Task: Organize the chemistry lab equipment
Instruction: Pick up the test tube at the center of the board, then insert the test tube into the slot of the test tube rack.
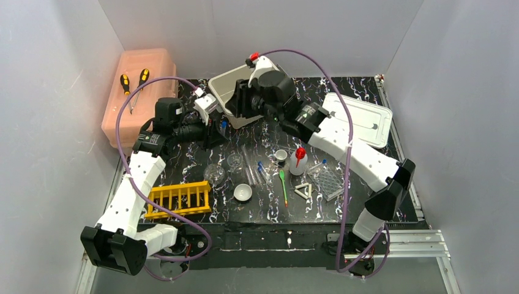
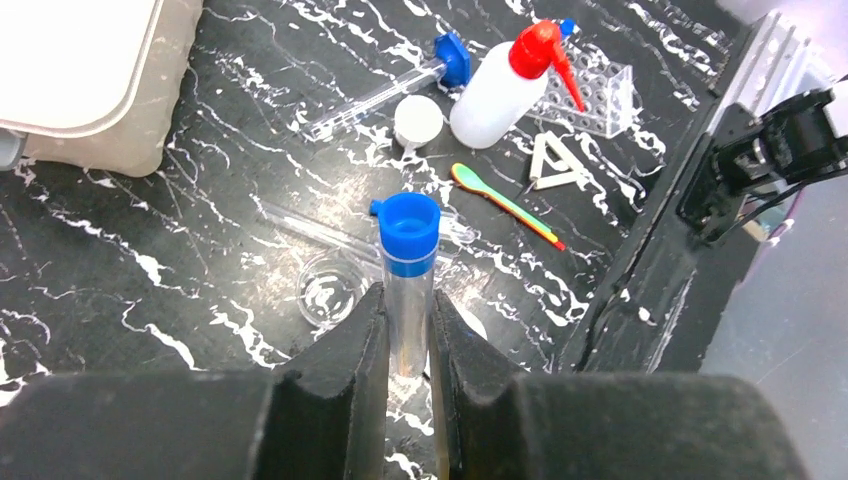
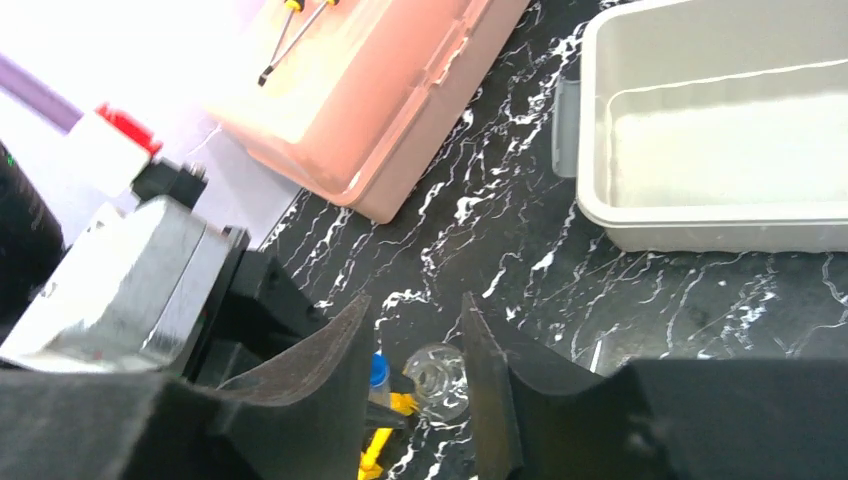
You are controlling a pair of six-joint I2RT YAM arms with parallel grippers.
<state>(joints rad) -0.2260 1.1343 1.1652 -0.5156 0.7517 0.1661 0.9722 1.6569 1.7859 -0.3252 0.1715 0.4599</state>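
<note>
the left arm [image 1: 131,184] leans up toward 12 o'clock, and its wrist turns to 3 o'clock. the left gripper [image 2: 408,300] squeezes a thin tube [image 2: 409,228]. the right arm [image 1: 349,144] reaches toward 10 o'clock. the right gripper [image 3: 415,320] has its fingers a little apart, holding nothing.

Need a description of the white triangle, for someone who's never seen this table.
Look at the black marbled table, front edge, right of centre. Just nearer than the red-capped squeeze bottle, between the green spoon and a clear tube rack, lies the white triangle: the only flat, open three-sided frame there.
</note>
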